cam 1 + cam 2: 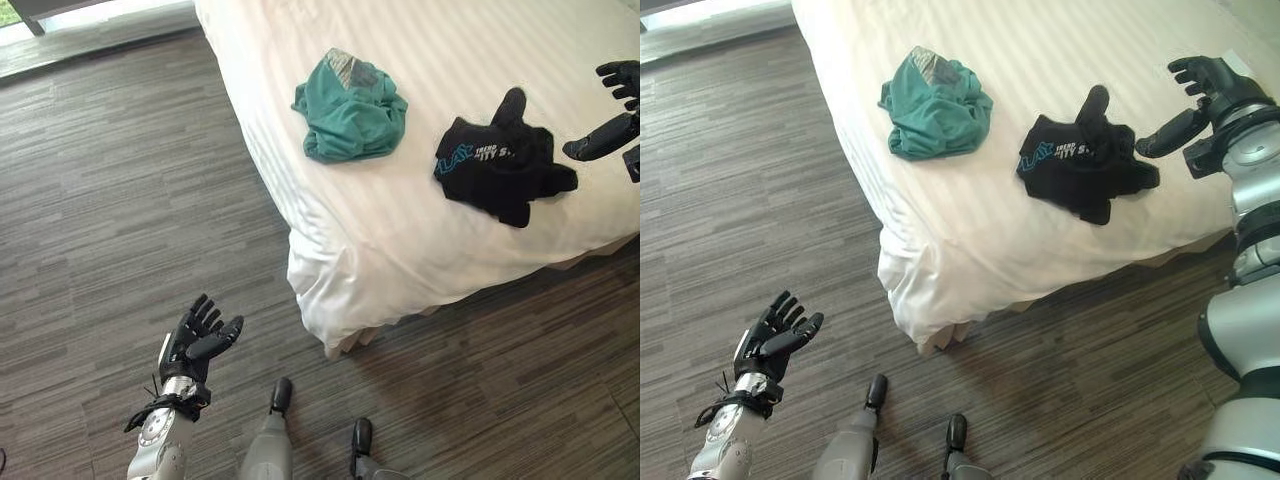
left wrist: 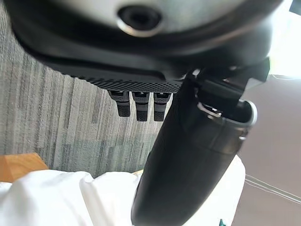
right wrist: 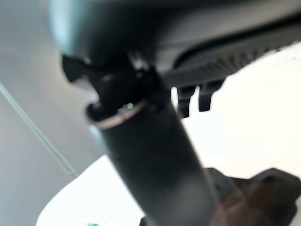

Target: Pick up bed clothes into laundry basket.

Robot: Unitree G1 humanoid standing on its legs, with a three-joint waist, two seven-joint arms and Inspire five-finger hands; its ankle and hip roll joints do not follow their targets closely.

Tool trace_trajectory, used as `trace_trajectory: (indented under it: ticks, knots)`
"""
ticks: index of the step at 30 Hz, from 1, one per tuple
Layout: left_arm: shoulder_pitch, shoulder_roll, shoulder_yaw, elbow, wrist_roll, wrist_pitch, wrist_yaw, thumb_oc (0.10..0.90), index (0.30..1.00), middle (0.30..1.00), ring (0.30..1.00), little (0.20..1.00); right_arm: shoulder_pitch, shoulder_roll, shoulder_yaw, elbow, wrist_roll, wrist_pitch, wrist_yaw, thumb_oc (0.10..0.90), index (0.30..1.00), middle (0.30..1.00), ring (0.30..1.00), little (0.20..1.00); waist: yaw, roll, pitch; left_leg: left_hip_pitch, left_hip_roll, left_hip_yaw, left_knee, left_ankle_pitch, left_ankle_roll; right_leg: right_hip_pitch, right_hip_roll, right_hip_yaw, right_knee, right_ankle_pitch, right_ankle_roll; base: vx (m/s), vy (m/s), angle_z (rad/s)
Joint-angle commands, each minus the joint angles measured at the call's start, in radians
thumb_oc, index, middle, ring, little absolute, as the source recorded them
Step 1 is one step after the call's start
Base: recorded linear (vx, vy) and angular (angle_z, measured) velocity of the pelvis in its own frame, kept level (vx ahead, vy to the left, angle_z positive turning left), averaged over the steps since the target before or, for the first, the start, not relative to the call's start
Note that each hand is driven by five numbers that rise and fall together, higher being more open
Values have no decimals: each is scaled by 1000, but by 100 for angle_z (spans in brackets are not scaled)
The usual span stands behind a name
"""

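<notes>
Left hand (image 1: 200, 335) hangs low over the floor (image 1: 110, 200), fingers spread and relaxed, holding nothing, well apart from the bed (image 1: 330, 270). Teal garment (image 1: 350, 108) lies bunched near the bed's left edge. Black shirt (image 1: 497, 165) lies crumpled further right, long axis running roughly across the bed. Right hand (image 1: 1202, 95) hovers just beside the shirt's right end, fingers apart and empty. Right hand is clearly nearer; likely reach goes leftward and down onto the black shirt. No laundry basket seen.
</notes>
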Motion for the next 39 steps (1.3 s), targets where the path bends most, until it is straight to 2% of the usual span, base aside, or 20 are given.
trace_trajectory:
  ticks: [1, 6, 11, 19, 21, 22, 27, 30, 37, 39]
  knots:
    - [-48, 63, 13, -152, -11, -90, -23, 800, 900, 900, 900, 900, -218, -130, 31, 5, 30, -50, -103, 800, 900, 900, 900, 900, 20, 17, 12, -60, -51, -4, 48, -41, -2, -118, -16, 31, 110, -48, 44, -81, 0, 5]
    - [-49, 56, 12, -188, -15, -105, -16, 800, 900, 900, 900, 900, -219, -169, 24, -45, 75, -79, -121, 800, 900, 900, 900, 900, 26, 30, 65, -142, -59, -12, 91, -44, 0, -208, -12, 51, 155, -47, 40, -73, -1, 2]
    - [-70, 44, -19, -189, -22, -117, -14, 800, 900, 900, 900, 900, -288, -163, 77, -98, 141, -105, -107, 800, 900, 900, 900, 900, 25, 36, 97, -217, -72, -17, 137, -53, 1, -304, -3, 68, 230, -60, 30, -37, 5, -2]
    - [-108, 34, -40, -165, -23, -121, -1, 800, 900, 900, 900, 900, -278, -114, 78, -105, 168, -107, -88, 800, 900, 900, 900, 900, 31, 23, 127, -262, -83, -24, 192, -78, 5, -345, 0, 79, 265, -69, 25, -4, 0, 0]
    - [-115, 34, -40, -164, -21, -125, 1, 800, 900, 900, 900, 900, -277, -102, 86, -106, 166, -105, -84, 425, 338, 338, 338, 338, 32, 20, 134, -265, -87, -25, 201, -82, 5, -347, 1, 80, 269, -71, 23, -9, 0, -2]
    - [-117, 33, -39, -163, -23, -125, 2, 800, 900, 900, 900, 900, -275, -99, 82, -105, 169, -104, -87, 400, 300, 300, 300, 300, 33, 19, 136, -265, -88, -26, 203, -83, 6, -348, 0, 81, 271, -70, 22, 0, 0, 0]
    - [-121, 35, -21, -155, -26, -133, 15, 800, 900, 900, 900, 900, -255, -109, 64, -110, 176, -105, -94, 400, 300, 300, 300, 300, 33, 13, 144, -260, -90, -27, 218, -93, 7, -348, 0, 83, 286, -77, 21, -13, 6, 0]
    - [-127, 36, 5, -154, -32, -141, 27, 800, 900, 900, 900, 900, -186, -147, 18, -142, 181, -112, -97, 400, 300, 300, 300, 300, 26, 4, 151, -253, -92, -30, 239, -108, 11, -346, 3, 90, 304, -82, 18, -34, 20, -4]
    - [-133, 42, 44, -154, -46, -150, 32, 800, 900, 900, 900, 900, 86, -231, -195, -123, 201, -121, -90, 400, 300, 300, 300, 300, 6, -3, 154, -251, -97, -37, 271, -132, 14, -350, -1, 91, 346, -106, 12, -27, 6, 1]
    - [-130, 30, 53, -145, -53, -153, 34, 800, 900, 900, 900, 900, 176, -234, -307, -112, 239, -127, -104, 400, 300, 300, 300, 300, 1, 0, 155, -255, -100, -39, 275, -131, 16, -356, 1, 96, 348, -101, 10, -18, 10, 2]
